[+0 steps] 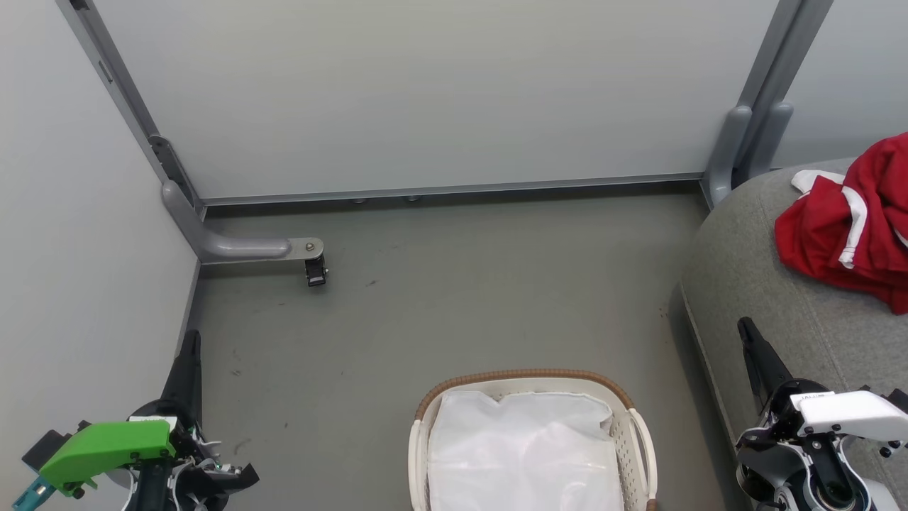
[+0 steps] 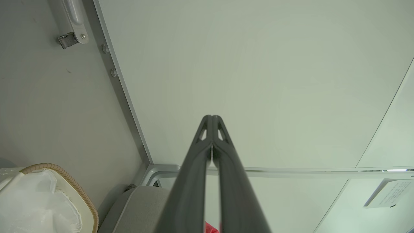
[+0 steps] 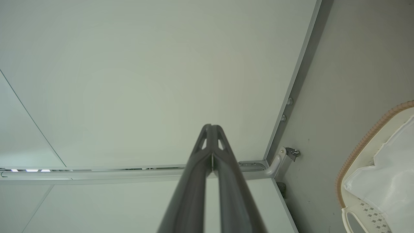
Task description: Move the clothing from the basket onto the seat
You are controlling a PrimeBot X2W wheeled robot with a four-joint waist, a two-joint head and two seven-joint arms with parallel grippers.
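Left end effector and right end effector both pressed together, empty.
Red clothing lies heaped on the grey seat; basket shows its white liner.

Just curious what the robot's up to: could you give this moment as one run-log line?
clothing: on seat | basket: holds white liner | left gripper: shut, empty | right gripper: shut, empty
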